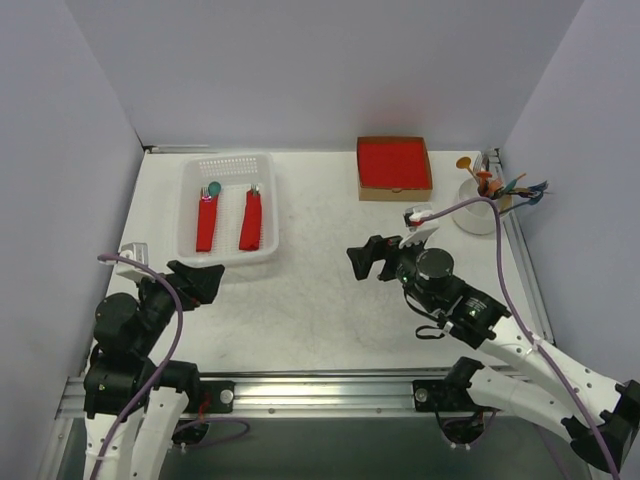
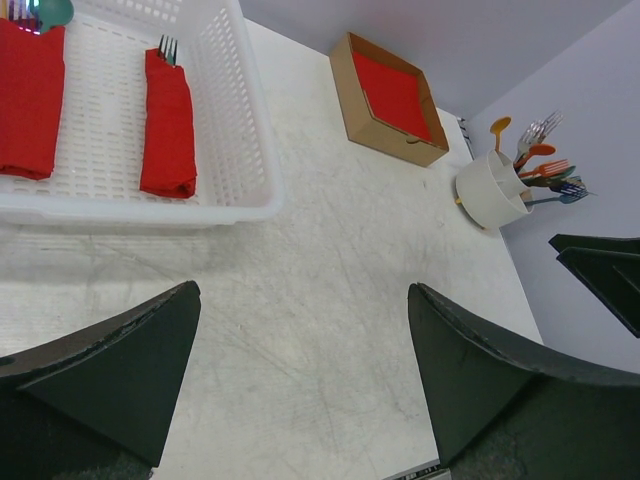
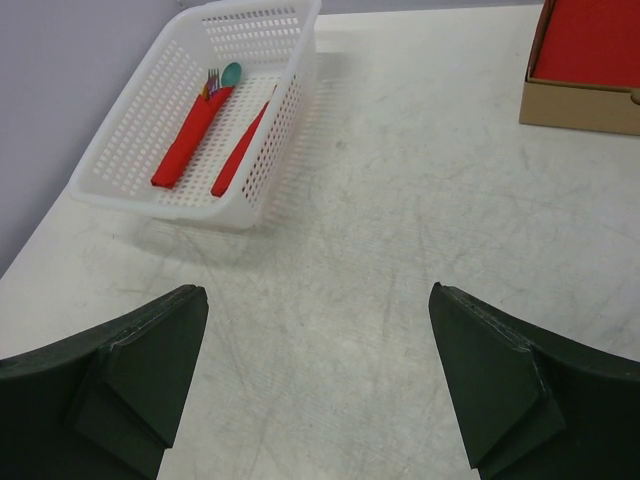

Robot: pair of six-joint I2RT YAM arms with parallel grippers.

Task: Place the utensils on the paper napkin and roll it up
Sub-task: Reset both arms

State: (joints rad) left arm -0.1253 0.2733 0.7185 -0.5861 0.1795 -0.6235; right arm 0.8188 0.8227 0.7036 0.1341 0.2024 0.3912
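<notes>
Both arms hover low over the table (image 1: 320, 310), holding nothing: the left gripper (image 1: 208, 281) and the right gripper (image 1: 366, 260) have their fingers spread wide. The paper napkin (image 1: 251, 221), rolled around the utensils (image 2: 168, 48), lies in the white basket (image 1: 228, 158) beside another red roll (image 1: 206, 222). The job looks done, so any pull-back should steer clear of the basket.

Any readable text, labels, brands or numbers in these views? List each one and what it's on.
None: no legible text, number or sign in any of the three views.
The cardboard box, the white basket and the white cup show plain surfaces with no print.
</notes>
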